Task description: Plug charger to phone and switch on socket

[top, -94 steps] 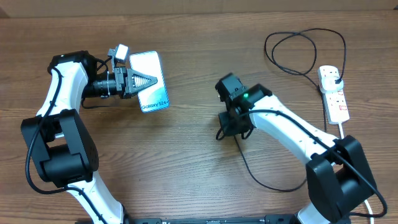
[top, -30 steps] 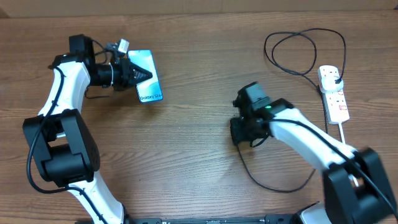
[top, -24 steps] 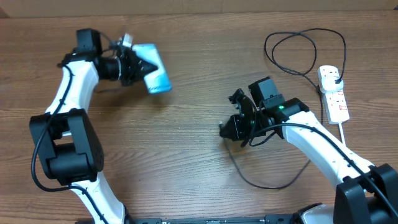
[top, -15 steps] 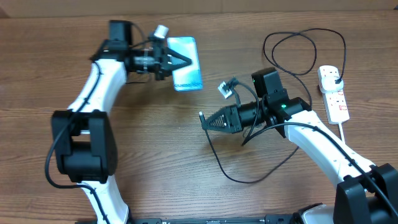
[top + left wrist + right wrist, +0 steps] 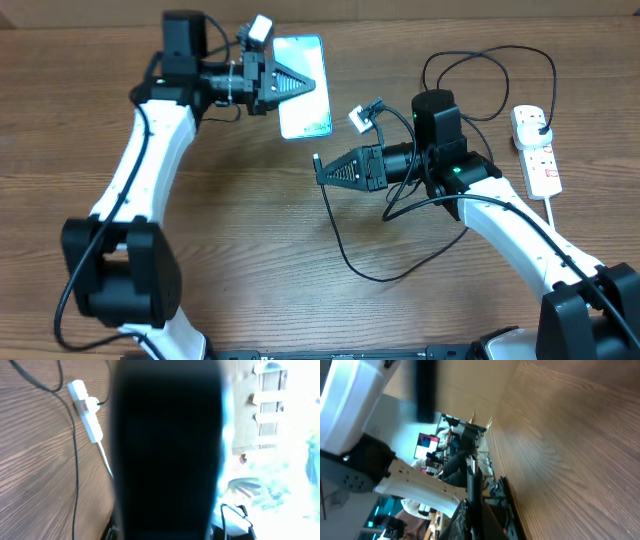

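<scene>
Overhead view. Shows the phone (image 5: 305, 118), screen up, at the far middle of the table (image 5: 250, 220), clenched across its middle by the left tool (image 5: 312, 84). Just right of it and nearer, apart from the phone, shows the charger (image 5: 345, 255) with its small tip pinched in the right tool (image 5: 320, 172). Traces the thin black cable looping over the table and away behind the right arm. Finds its white plug seated in the white power strip (image 5: 540, 160) at the right edge. Left wrist view: only a dark blur of phone filling the centre, with the power strip beyond.
</scene>
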Available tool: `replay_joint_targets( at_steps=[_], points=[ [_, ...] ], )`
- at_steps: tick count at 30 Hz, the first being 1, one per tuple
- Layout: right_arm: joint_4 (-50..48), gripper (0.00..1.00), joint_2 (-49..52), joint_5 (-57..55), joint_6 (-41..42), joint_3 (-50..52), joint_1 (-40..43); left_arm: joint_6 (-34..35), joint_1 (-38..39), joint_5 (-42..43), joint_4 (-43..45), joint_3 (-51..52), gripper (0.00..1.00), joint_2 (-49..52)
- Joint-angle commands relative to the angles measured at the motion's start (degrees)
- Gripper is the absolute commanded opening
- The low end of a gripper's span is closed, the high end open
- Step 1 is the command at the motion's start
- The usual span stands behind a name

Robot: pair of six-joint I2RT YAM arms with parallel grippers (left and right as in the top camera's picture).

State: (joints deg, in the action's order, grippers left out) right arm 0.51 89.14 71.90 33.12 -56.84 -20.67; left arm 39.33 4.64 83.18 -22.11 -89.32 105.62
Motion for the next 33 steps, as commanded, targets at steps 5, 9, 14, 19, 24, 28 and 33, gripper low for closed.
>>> replay_joint_targets(
  at_steps=[5, 9, 14, 19, 24, 28, 33],
  points=[
    [-6.49, 0.04, -0.63, 0.31, 8.48, -0.98, 0.17, 0.98, 0.59, -0.26, 0.33, -0.81, 0.04, -1.86],
    [-7.43, 0.04, -0.63, 2.73, 8.48, -0.98, 0.15, 1.01, 0.59, -1.55, 0.28, -0.81, 0.04, -1.86],
    [-12.28, 0.04, -0.63, 5.35, 9.97, -0.98, 0.17, 2.1, 0.63, -3.23, 0.28, -0.81, 0.04, -1.86],
    [-13.07, 0.04, -0.63, 3.96, 11.47, -0.98, 0.17, 4.55, 0.68, -2.69, 0.31, -0.81, 0.04, -1.86],
    [-13.09, 0.04, -0.63, 2.1, 11.5, -0.98, 0.17, 5.38, 0.68, -2.34, 0.28, -0.81, 0.04, -1.86],
    [-13.11, 0.04, -0.63, 0.35, 11.52, -0.98, 0.17, 5.7, 0.68, -2.01, 0.28, -0.81, 0.04, -1.86],
    [-13.55, 0.04, -0.63, -0.33, 11.67, -0.98, 0.17, 5.7, 0.87, -1.95, 0.28, -0.81, 0.04, -1.86]
  ],
)
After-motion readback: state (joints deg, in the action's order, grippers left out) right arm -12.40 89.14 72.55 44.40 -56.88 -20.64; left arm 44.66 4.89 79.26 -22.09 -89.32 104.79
